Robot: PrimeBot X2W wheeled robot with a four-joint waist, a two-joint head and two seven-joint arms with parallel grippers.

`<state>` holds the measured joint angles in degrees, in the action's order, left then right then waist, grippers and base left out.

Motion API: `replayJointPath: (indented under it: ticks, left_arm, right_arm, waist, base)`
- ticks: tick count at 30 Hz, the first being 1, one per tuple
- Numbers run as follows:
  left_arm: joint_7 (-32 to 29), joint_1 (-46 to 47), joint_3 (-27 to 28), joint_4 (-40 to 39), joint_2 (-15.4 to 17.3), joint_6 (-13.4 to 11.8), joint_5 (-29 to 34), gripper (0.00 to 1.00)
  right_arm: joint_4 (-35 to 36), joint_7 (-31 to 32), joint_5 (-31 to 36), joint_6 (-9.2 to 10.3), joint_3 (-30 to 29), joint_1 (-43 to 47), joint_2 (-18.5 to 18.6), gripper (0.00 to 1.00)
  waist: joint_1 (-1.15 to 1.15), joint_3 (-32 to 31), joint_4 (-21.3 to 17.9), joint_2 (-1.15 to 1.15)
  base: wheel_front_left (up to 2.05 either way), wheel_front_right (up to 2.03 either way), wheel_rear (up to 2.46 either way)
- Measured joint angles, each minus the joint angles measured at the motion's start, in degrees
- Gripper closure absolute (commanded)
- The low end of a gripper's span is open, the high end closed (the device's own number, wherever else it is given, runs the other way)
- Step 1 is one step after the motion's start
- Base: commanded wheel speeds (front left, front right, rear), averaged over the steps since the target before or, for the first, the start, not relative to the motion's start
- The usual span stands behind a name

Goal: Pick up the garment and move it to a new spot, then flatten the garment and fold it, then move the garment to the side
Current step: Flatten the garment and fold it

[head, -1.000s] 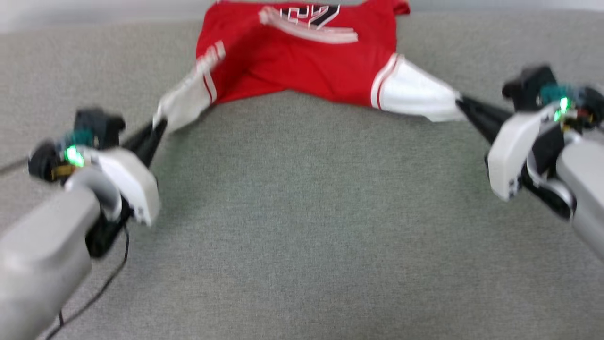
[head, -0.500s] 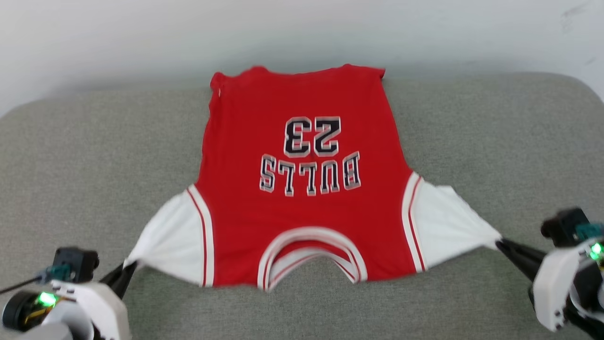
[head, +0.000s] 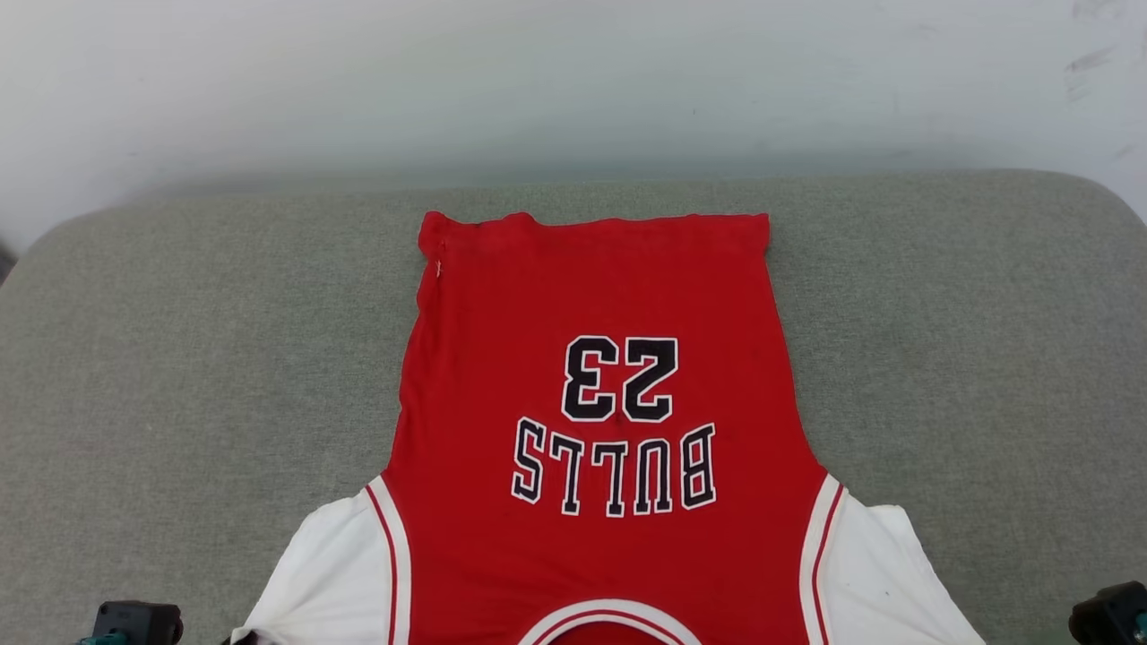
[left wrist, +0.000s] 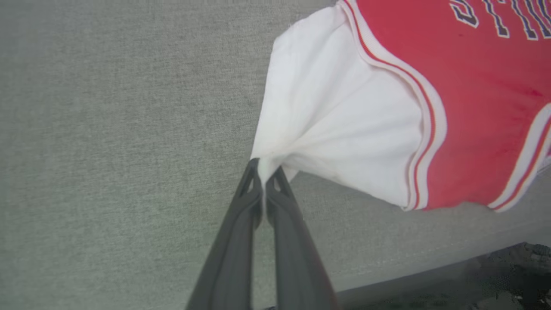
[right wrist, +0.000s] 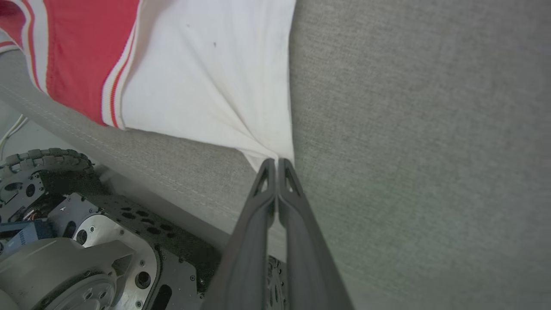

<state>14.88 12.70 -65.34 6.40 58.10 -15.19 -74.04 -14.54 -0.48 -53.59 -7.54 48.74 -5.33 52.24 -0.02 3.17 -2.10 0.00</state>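
A red shirt (head: 591, 296) printed BULLS 23 is spread flat on a grey cushion (head: 179, 313), its hem at the far side. One white sleeve (left wrist: 335, 116) is pinched at its tip by the left hand (left wrist: 263, 165), and the other sleeve (right wrist: 206, 77) by the right hand (right wrist: 277, 162).

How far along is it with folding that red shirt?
Done: the garment lies spread, print up, on the grey cushion, mostly smooth. In hand: the left fingers and right fingers are shut on the tips of its white sleeves, drawing them taut outward to flatten it. Left: no fold is made yet, and it hasn't been moved to the side.
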Motion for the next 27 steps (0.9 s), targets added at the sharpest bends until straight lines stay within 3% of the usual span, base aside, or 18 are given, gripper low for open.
replayJointPath:
  ticks: [2,3,5,6,7,14,19,22,27]
  left_arm:
    - [0.01,-0.22,0.63,-1.27,0.25,-0.53,0.25,1.00]
    - [0.02,-0.13,0.67,-1.87,0.36,-0.88,0.92,1.00]
    - [0.01,0.20,0.70,-2.91,0.62,-1.55,1.94,1.00]
    - [0.01,0.57,0.87,-3.41,0.62,-1.71,2.20,1.00]
    - [0.00,0.94,0.88,-4.00,0.59,-1.89,2.60,1.00]
    - [-0.58,4.00,1.26,-6.78,-0.03,-3.94,5.20,1.00]
    - [-0.66,6.60,1.54,-8.38,-0.54,-4.47,7.57,1.00]
    - [-0.83,9.03,1.85,-8.94,-0.94,-4.13,9.32,1.00]
    - [-1.33,13.10,2.13,-9.78,-1.74,-3.63,12.61,1.00]
  right_arm:
    - [0.74,1.56,1.68,0.01,-2.45,1.32,0.04,1.00]
    - [1.25,2.46,2.61,0.00,-3.76,1.94,0.00,0.95]
    - [2.32,4.37,3.43,0.01,-7.09,2.43,-0.49,0.62]
    - [3.24,5.87,3.85,0.01,-8.51,2.46,-0.60,0.08]
    - [4.50,6.94,4.49,0.01,-9.95,2.48,-0.62,0.00]
    - [13.78,11.90,7.88,0.02,-27.13,-0.70,-0.11,0.00]
    - [19.98,18.92,11.39,0.02,-36.37,-11.99,-1.05,0.00]
    - [19.94,24.81,11.95,0.02,-37.77,-21.14,-3.03,0.00]
    - [15.26,37.83,13.84,0.02,-35.02,-37.27,-6.12,0.00]
  waist:
    - [0.00,0.28,0.20,0.00]
    - [0.01,0.41,0.39,0.00]
    - [0.00,0.77,0.78,0.00]
    - [0.00,0.99,0.94,0.00]
    - [0.01,1.21,1.14,0.00]
    - [0.01,3.52,2.80,0.00]
    - [0.02,7.02,4.15,0.00]
    - [0.02,9.71,5.26,0.00]
    - [0.03,14.99,7.50,0.00]
  base:
    - [0.00,0.00,0.00]
    - [0.00,0.00,0.00]
    - [0.00,0.00,0.00]
    - [0.00,0.00,0.00]
    - [0.00,0.00,0.00]
    - [0.00,0.00,0.00]
    - [0.00,0.00,0.00]
    - [0.00,0.00,0.00]
    - [0.00,0.00,0.00]
